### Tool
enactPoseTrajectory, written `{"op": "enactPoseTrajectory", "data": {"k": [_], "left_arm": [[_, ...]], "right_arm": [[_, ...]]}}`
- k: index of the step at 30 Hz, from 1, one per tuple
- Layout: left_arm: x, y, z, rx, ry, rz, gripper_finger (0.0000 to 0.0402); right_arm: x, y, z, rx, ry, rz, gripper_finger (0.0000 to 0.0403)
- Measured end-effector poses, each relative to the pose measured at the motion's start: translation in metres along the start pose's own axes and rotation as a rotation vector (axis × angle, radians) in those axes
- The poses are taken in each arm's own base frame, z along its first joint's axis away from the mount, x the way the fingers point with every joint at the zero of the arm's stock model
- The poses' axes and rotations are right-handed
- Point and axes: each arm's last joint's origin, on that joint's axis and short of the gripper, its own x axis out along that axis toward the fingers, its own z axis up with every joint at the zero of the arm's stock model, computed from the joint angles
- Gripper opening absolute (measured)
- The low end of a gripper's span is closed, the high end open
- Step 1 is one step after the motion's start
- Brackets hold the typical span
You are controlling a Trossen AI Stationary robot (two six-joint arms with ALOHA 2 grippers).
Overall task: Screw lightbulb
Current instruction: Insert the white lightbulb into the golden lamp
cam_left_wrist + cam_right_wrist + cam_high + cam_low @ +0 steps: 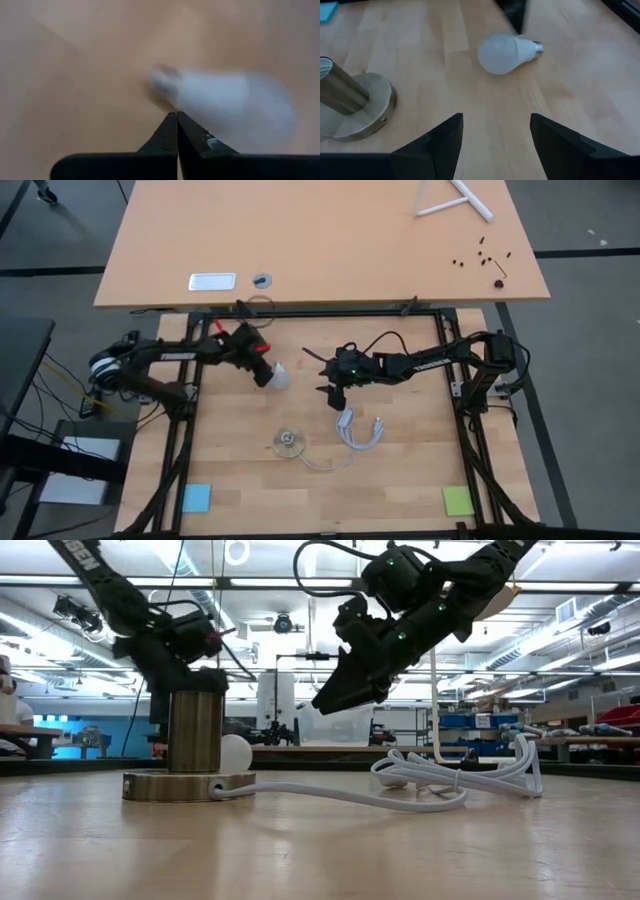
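Wooden table [400, 470], lightbulb [506, 52] lying flat, left fingers [176, 131] pressed together, right fingers [432, 142] spread.

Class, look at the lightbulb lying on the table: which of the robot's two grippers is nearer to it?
Left. The left gripper, shut, sits right beside the lightbulb, not gripping it. The right gripper, open, hangs farther off on the bulb's other side, above the white cord.

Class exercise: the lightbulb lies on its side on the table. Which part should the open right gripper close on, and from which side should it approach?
Probably the wide frosted globe of the lightbulb, from above. It lies on its side on the table, free, so fingers can straddle the round part, leaving the narrow screw base clear for the socket. The right gripper is open, facing it; the shut left gripper sits beside the bulb.
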Motion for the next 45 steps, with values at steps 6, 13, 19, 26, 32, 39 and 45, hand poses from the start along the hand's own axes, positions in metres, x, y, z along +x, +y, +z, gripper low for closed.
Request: {"op": "enactPoseTrajectory", "data": {"k": [6,13,19,26,32,39,45], "left_arm": [[0.009,-0.016,-0.029,-0.01,0.046,-0.07,0.0],[0.011,-0.033,-0.02,0.042,-0.149,-0.144,0.0],[0.009,-0.037,-0.013,0.082,-0.218,-0.082,0.0],[0.001,-0.016,0.007,0.057,-0.437,0.188,0.0],[0.013,0.009,0.015,0.057,-0.402,0.142,0.0],[0.044,0.016,0.019,0.103,-0.298,0.096,0.0001],[0.05,0.017,0.025,0.1,-0.288,0.074,0.0016]], "right_arm": [[0.0,0.0,0.0,-0.002,0.004,0.009,0.023],[0.0,0.001,0.004,0.001,-0.042,0.014,0.0227],[0.0,-0.004,0.008,0.003,-0.082,-0.022,0.0238],[0.005,-0.032,0.011,-0.028,-0.138,-0.024,0.0257],[0.005,-0.043,0.011,-0.02,-0.144,-0.008,0.025],[0.005,-0.042,0.012,-0.029,-0.146,-0.005,0.024],[0.005,-0.042,0.011,-0.029,-0.134,-0.005,0.0238]]}}
